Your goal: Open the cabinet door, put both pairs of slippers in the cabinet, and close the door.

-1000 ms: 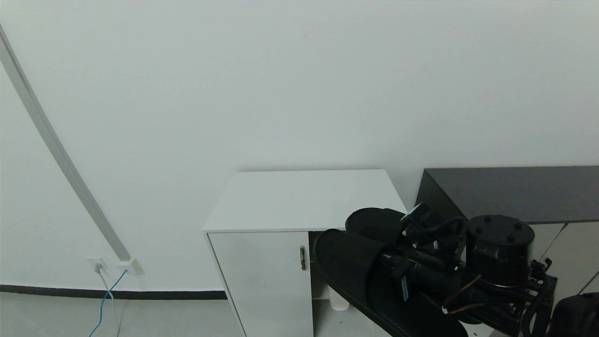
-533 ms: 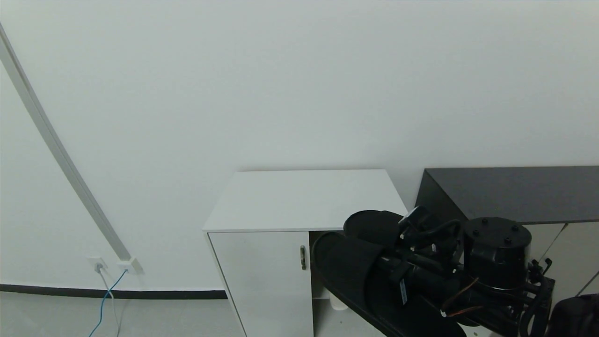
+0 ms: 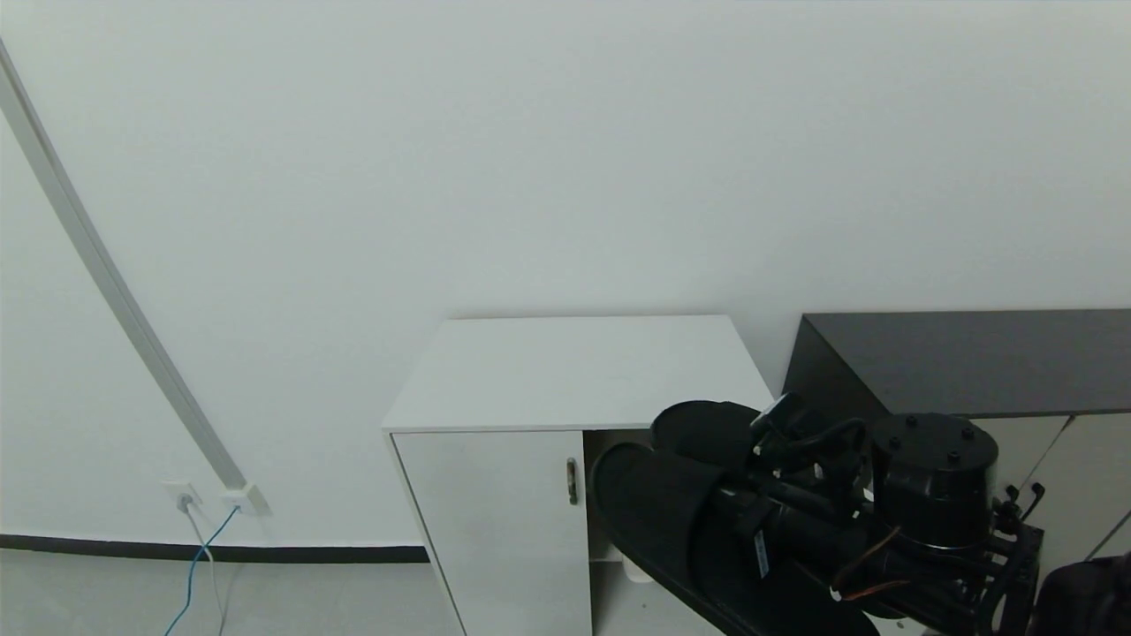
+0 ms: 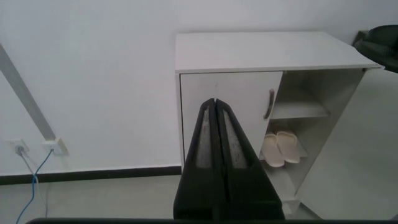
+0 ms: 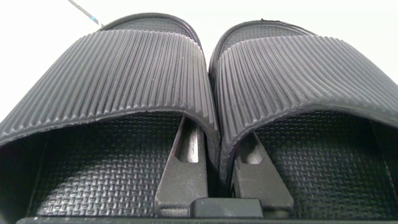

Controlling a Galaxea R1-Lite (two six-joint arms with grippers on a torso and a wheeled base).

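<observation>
Right gripper [image 5: 217, 140] has one finger under each strap of the black slippers [image 3: 671, 503] and squeezes their inner walls together, so the pair hangs as one bundle, toes leading, just in front of the open right half of the cabinet [image 3: 565, 371]. Left gripper [image 4: 215, 106] has its fingers pressed flat together with nothing held, and it hangs out in front of the closed left door [image 3: 495, 521]. The pale slippers [image 4: 283, 148] already sit on the lower level inside, under the shelf [image 4: 298, 111]. The step in hand looks like feeding the black pair in. I'd keep the squeeze firm, since only the inner walls are held and either slipper could sag or slip off. Go in level and toes first, set the soles down flat, then let go. The shelf is bare and looks like the freer slot, as the pale pair takes up the middle below. Edges to mind: the closed door's edge with its handle [image 3: 571, 481] on one side, the lip of the cabinet top above, and the side panel on the far side. The dark sideboard [image 3: 963, 353] stands right beside the cabinet, so the arm has little room to swing wide that way. The floor before the closed door looks open, so pulling straight back out seems safest.
</observation>
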